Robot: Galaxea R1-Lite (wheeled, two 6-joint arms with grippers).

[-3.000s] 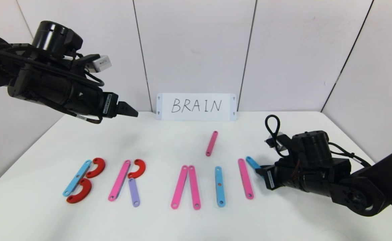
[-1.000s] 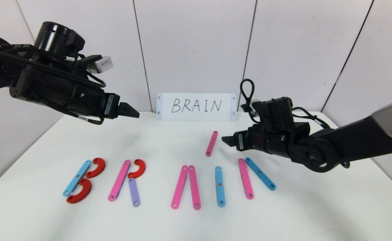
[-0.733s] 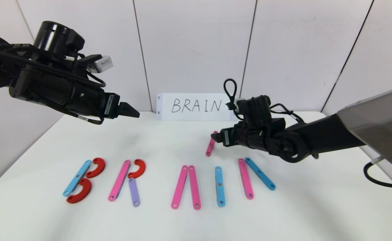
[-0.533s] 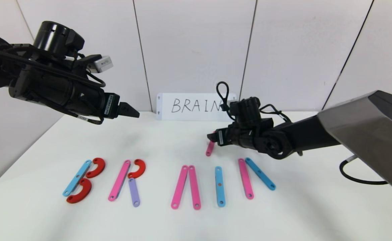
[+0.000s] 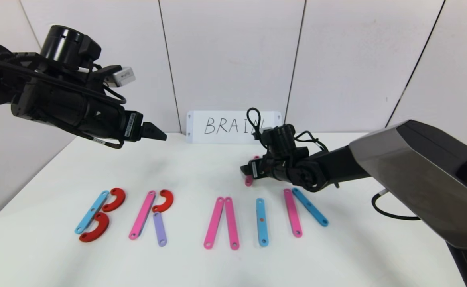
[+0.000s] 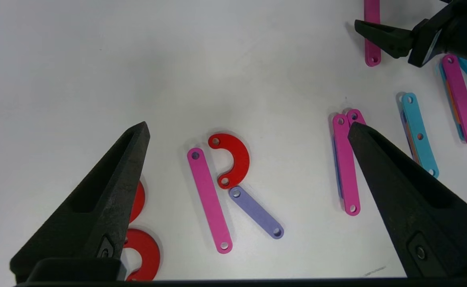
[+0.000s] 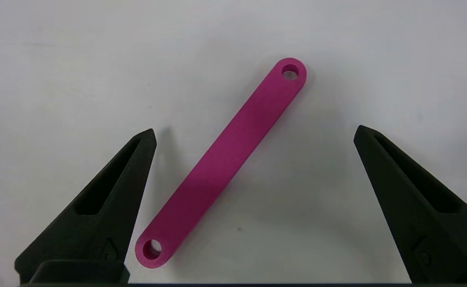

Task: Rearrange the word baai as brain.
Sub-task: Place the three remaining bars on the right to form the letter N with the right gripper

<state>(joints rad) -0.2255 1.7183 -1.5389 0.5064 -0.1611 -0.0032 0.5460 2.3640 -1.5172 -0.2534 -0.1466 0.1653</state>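
At centre right of the head view, our right gripper [image 5: 246,170] hovers, fingers spread and empty, over the loose pink strip [image 7: 221,161], which lies diagonally between them; our left gripper [image 5: 159,134] waits, also open, upper left.

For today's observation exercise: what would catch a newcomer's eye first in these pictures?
A row of big letters built from coloured holed strips and red curves runs across the white table, below a handwritten BRAIN card. Behind the row, the right hand hangs open over a lone pink strip. The left hand is parked high on the left.
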